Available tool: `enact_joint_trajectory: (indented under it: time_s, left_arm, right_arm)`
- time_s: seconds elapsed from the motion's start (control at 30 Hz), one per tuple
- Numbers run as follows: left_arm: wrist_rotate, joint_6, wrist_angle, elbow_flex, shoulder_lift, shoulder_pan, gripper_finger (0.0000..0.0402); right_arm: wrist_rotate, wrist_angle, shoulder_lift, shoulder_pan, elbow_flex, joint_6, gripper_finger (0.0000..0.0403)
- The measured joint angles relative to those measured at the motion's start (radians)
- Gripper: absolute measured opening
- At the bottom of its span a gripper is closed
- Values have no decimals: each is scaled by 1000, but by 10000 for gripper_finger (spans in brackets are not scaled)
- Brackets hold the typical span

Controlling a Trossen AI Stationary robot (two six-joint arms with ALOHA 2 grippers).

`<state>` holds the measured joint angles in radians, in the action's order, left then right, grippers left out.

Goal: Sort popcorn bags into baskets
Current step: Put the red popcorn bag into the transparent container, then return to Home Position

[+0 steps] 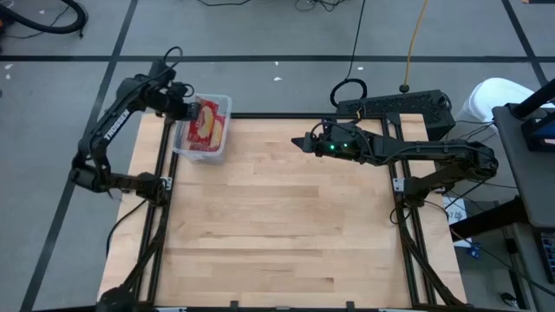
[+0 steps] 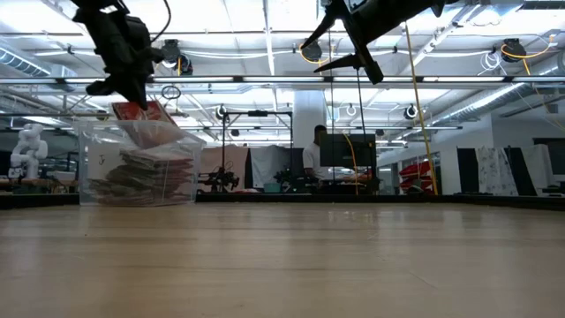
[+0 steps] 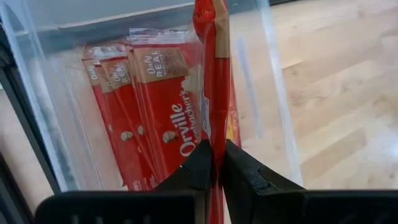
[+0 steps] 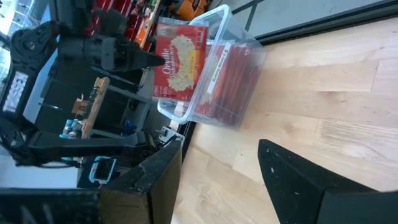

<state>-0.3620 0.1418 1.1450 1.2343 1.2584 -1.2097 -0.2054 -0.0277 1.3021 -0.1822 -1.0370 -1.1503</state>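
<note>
A flat red popcorn packet [image 3: 214, 74] hangs edge-up over the clear plastic rectangular tub [image 1: 222, 139], pinched by the left pincer [image 3: 214, 165], probably for dropping onto the red packets stacked inside [image 3: 149, 118]. The right pincer [image 1: 303, 143] waits released above the wooden counter [image 1: 286, 225].

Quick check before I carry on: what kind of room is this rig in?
Probably a robotics lab or workshop: long ceiling lights over an open hall, a person at a monitor behind the table, and a white humanoid robot further off.
</note>
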Motion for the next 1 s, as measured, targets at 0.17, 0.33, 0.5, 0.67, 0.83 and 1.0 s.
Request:
enact_joint_trajectory:
  time_s: [0.17,0.33,0.5,0.67,0.83,1.0]
  left_arm:
    - [7,22,-11,0,34,20,38]
    - [42,46,-22,0,51,21,40]
    - [42,56,-22,-1,58,21,42]
    - [41,78,-19,-1,58,28,51]
    - [39,107,9,-1,58,28,120]
    - [31,126,55,28,50,31,182]
  right_arm:
    - [0,0,0,0,0,13,206]
    - [1,0,0,0,0,29,206]
    - [1,0,0,0,0,56,206]
    - [36,0,-3,0,0,99,206]
    - [114,-6,-15,-2,0,188,206]
    - [183,-10,-66,-7,-1,336,206]
